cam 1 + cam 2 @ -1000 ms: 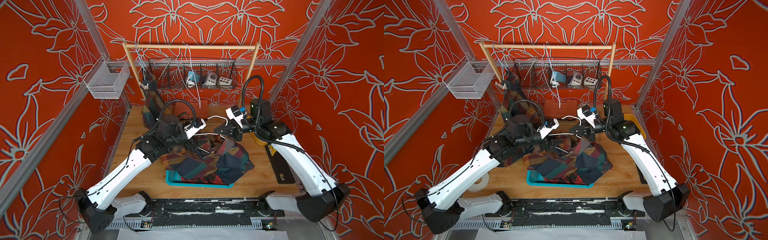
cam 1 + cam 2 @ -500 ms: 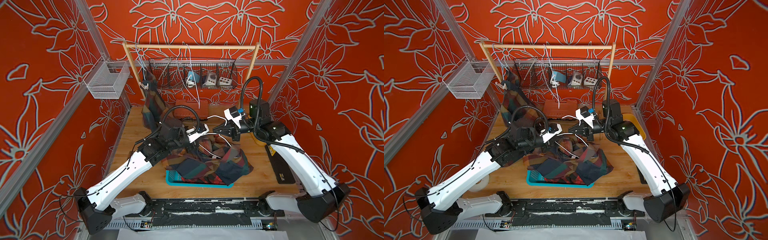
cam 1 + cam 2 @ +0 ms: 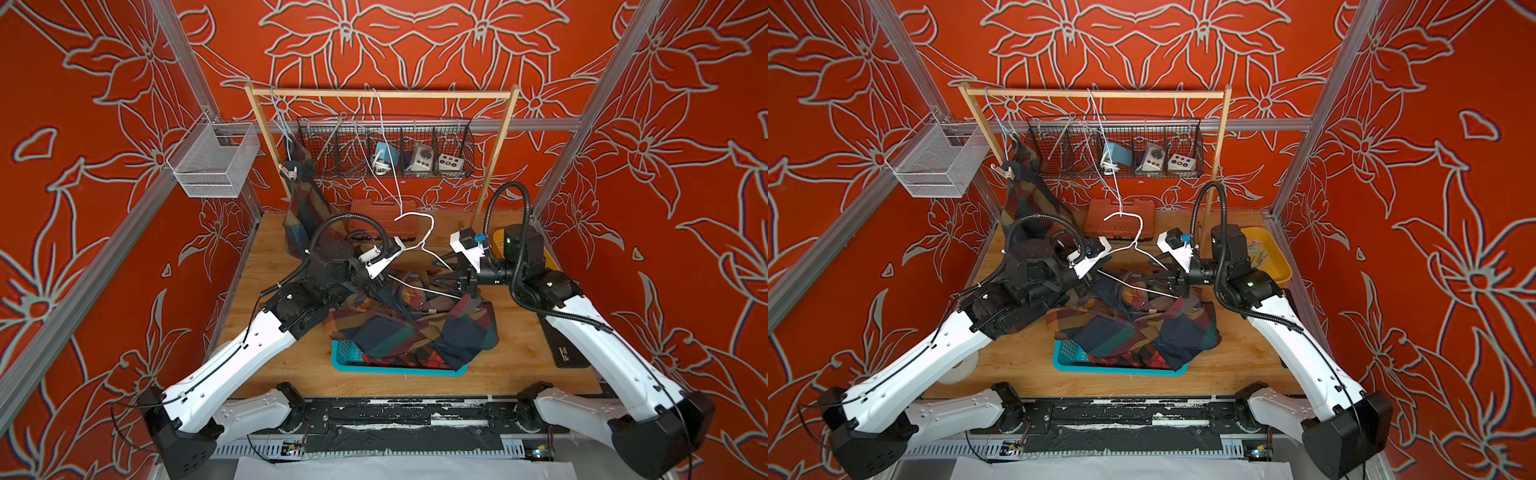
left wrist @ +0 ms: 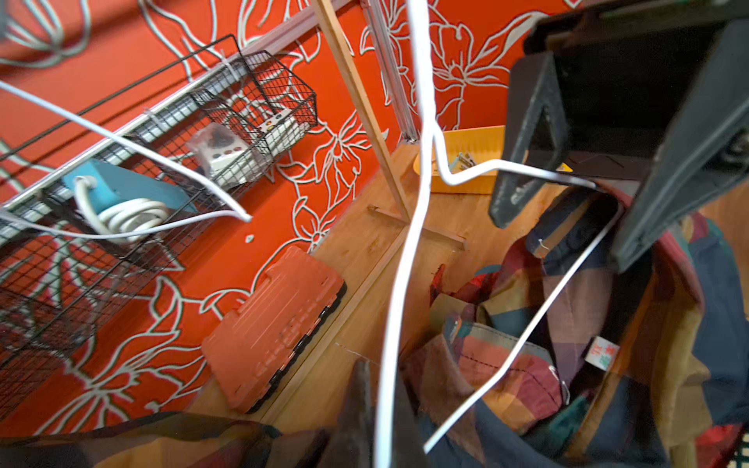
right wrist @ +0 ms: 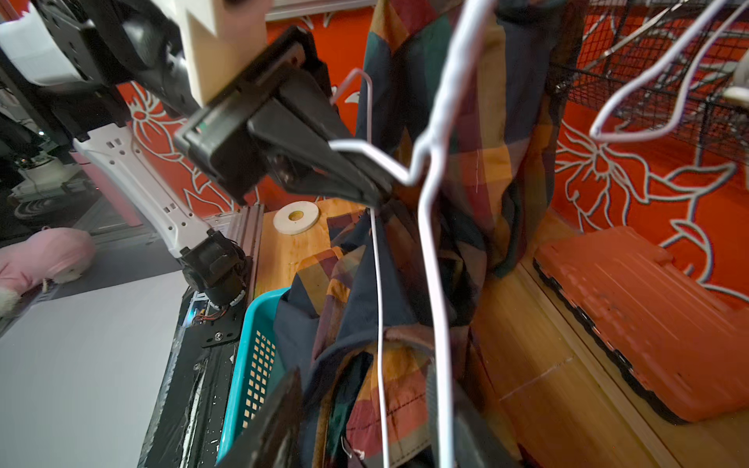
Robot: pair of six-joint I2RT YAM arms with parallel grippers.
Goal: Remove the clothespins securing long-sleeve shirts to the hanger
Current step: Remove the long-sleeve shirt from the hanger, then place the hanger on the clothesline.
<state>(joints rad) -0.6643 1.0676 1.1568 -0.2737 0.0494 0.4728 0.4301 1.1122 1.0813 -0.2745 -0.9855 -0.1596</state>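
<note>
Our left claw [image 5: 375,192] is clamping the stiff, slippery wire hanger [image 5: 434,263]; our right claw [image 4: 567,235] is gaping apart. We are judging the limp shirt [image 4: 506,377] best gripped at its collar.

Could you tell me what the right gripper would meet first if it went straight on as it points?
Most likely the white wire hanger: its wire runs between the open jaws of the right gripper. Right behind it lies the plaid shirt, though depth is unclear.
</note>
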